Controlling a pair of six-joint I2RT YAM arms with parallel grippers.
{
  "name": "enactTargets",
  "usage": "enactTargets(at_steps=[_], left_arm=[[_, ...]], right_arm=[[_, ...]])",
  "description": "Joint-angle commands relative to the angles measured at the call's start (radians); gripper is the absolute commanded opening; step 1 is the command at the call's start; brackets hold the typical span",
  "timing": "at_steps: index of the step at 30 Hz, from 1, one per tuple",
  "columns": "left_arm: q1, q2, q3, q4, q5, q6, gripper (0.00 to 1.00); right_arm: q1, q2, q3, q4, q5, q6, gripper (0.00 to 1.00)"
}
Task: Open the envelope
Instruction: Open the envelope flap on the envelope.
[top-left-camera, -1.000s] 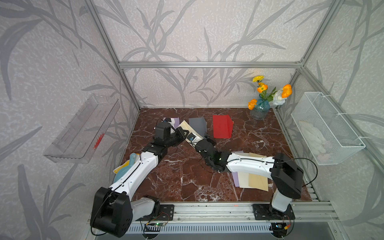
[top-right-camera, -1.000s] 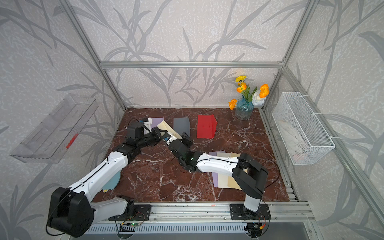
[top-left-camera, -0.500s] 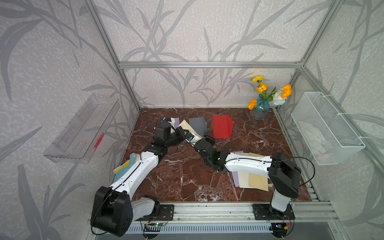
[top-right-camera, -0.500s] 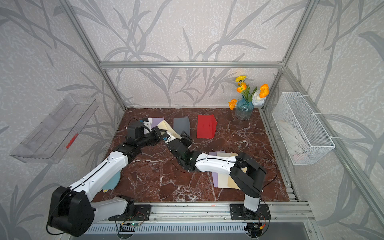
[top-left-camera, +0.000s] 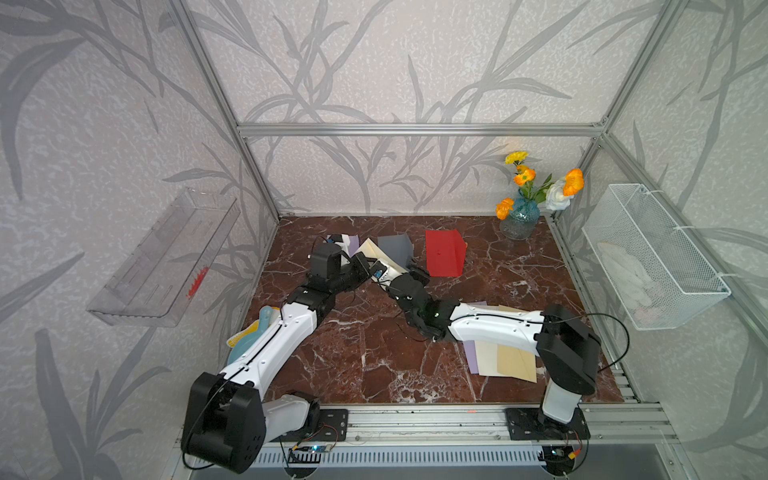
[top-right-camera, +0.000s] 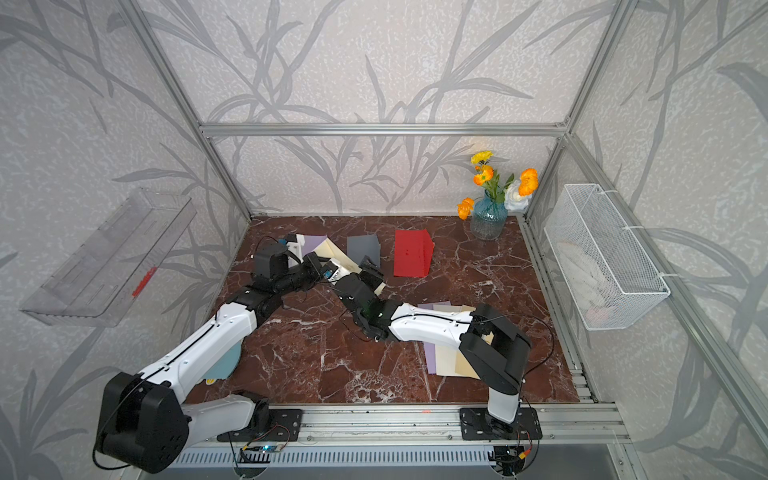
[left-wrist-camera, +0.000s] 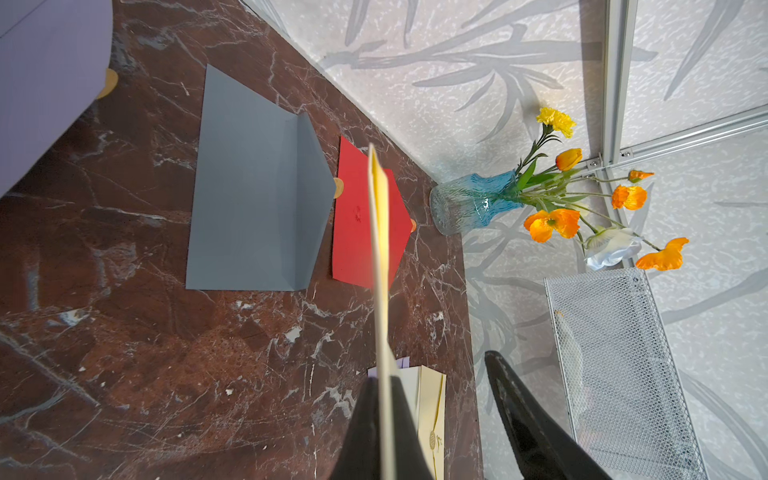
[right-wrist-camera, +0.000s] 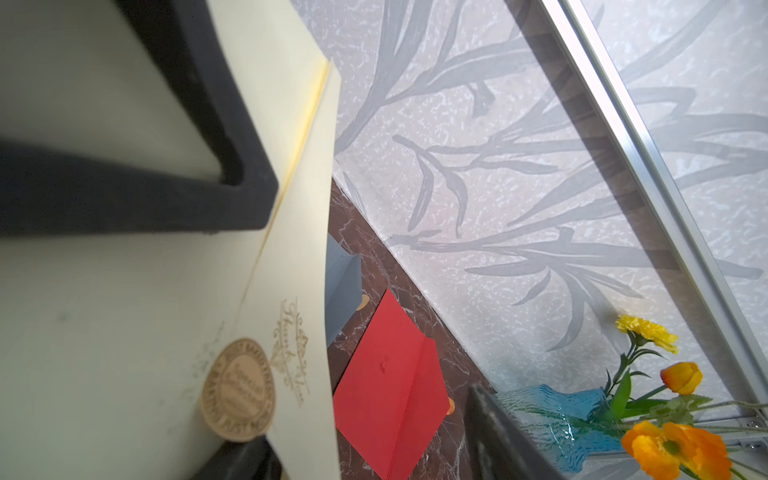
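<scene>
The cream envelope (left-wrist-camera: 380, 249) is hanging on edge above the back left part of the marble table (top-left-camera: 374, 353), with the left gripper (top-left-camera: 376, 272) clenching one edge. The right gripper (top-left-camera: 415, 268) is sitting beside its sealed face, jaws spread and grasping nothing. A grey envelope (top-left-camera: 395, 249) and a red envelope (top-left-camera: 444, 253) are lying flat just beyond.

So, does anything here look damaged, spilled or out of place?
Nothing stands out. The cream envelope is off the table only because the left gripper pinches it; the vase stands upright, nothing spilled.
</scene>
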Motion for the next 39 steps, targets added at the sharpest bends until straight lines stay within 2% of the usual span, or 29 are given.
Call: enactTargets(at_steps=[1,22,26,29,32,36,39], left_arm=[[-0.031,0.013,-0.025,-0.066,0.115,0.031,0.00],[-0.031,0.011,-0.028,-0.064,0.114,0.035,0.00],[-0.031,-0.001,-0.018,-0.083,0.105,0.049,0.00],[-0.031,-0.001,-0.019,-0.087,0.092,0.057,0.00],[-0.030,-0.003,-0.017,-0.100,0.063,0.073,0.00],[-0.029,0.004,0.000,-0.116,0.050,0.092,0.00],[-0.028,0.009,0.014,-0.132,0.043,0.106,0.00]], right_arm=[[-0.003,0.007,0.064,0.136,-0.011,-0.010,0.68],[-0.021,0.011,0.064,0.146,-0.004,-0.013,0.71],[-0.021,0.006,0.061,0.103,-0.011,0.030,0.71],[-0.058,-0.019,0.049,0.055,-0.033,0.085,0.72],[-0.077,-0.085,0.018,-0.043,-0.138,0.188,0.74],[-0.135,-0.219,-0.087,-0.119,-0.423,0.316,0.75],[-0.157,-0.272,-0.141,-0.135,-0.557,0.361,0.76]])
